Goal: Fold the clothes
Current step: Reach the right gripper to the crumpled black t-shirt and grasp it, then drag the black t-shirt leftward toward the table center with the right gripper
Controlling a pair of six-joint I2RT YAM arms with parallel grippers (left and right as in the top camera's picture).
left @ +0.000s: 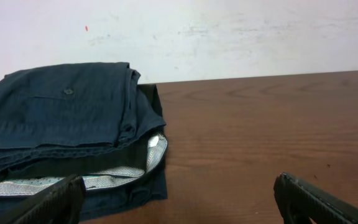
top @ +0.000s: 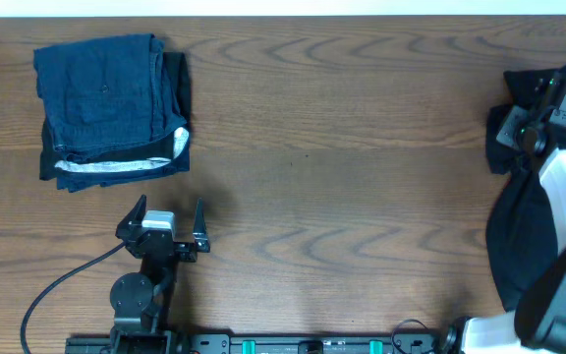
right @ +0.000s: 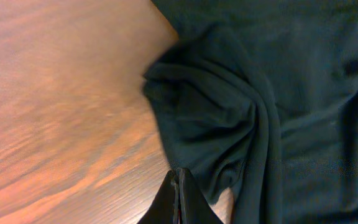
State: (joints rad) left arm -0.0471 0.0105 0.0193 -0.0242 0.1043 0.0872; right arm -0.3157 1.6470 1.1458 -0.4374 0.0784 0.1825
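Left gripper point(top: 168, 212): your jaws stand wide apart over the table point(top: 342, 147).
Right gripper point(right: 176, 186): your fingers are pressed together at the black T-shirt's point(right: 229, 112) bunched edge.
T-shirt: crumpled at the table's right edge.
Folded blue garments point(top: 106, 108): far left.

A stack of dark blue folded garments point(top: 106, 103) sits square on the wooden tabletop point(top: 362, 147), and that's our anchor. Along the stack's near edge runs a white-striped band point(top: 116, 165), peeking out between the layers. On the top layer there's a small dark button point(left: 68, 91). Right of the stack, bare wood grain stretches away. Behind the stack rises a scuffed white wall point(left: 229, 37), with a tiny red speck point(left: 86, 28) above it.
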